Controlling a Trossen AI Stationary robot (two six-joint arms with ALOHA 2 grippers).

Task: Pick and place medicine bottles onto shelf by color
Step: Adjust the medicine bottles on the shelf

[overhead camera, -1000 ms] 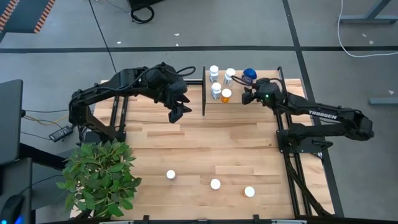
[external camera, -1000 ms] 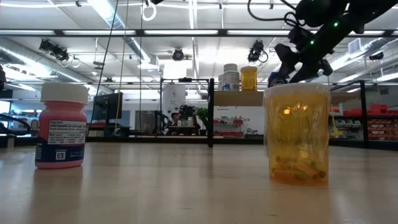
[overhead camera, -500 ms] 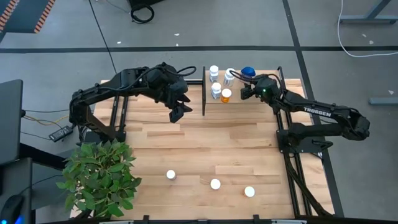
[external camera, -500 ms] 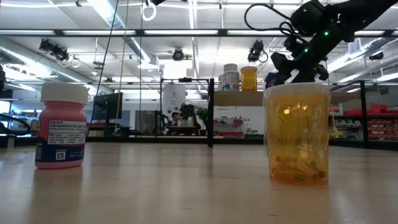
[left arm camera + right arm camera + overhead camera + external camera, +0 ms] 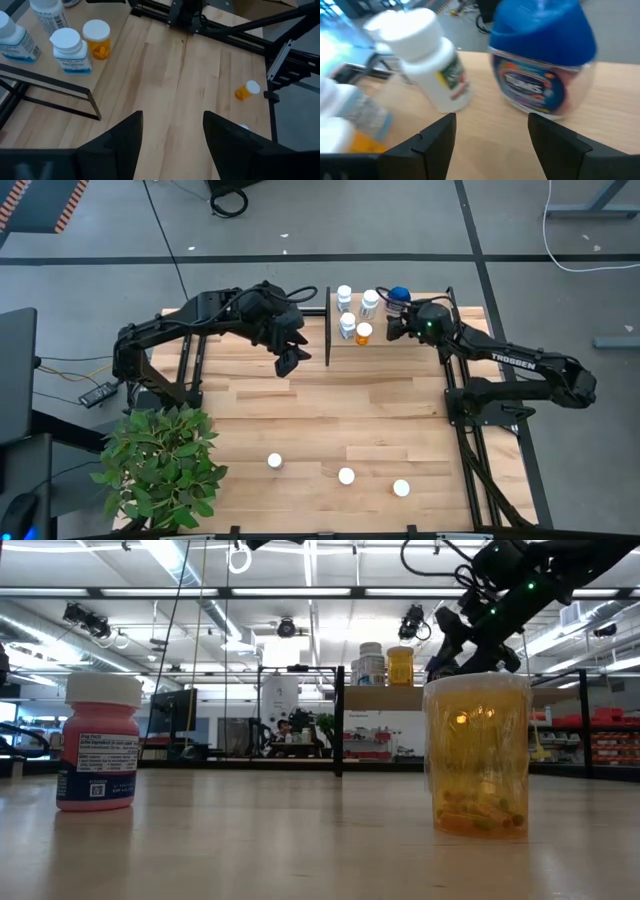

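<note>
1. Nearest the plant (image 5: 160, 465): three white-capped bottles (image 5: 346, 475) stand in a row right of it on the tabletop, not yet shelved; low view shows one pink, one orange, third out of its frame
2. Left gripper (image 5: 285, 360) hovers up-right of plant, just left of shelf rail; jaws apart, nothing held
3. Shelf (image 5: 400, 330) far from plant, at table's far edge: three white bottles, small orange bottle (image 5: 364, 332), blue bottle (image 5: 400, 298) on it, so roughly 5 done, 3 left
4. Right gripper (image 5: 397, 326) sits at shelf just by blue bottle; jaws apart, empty
5. Hard to tell: colour grouping, whether white bottle (image 5: 427, 57) is tilted or tipping
</note>
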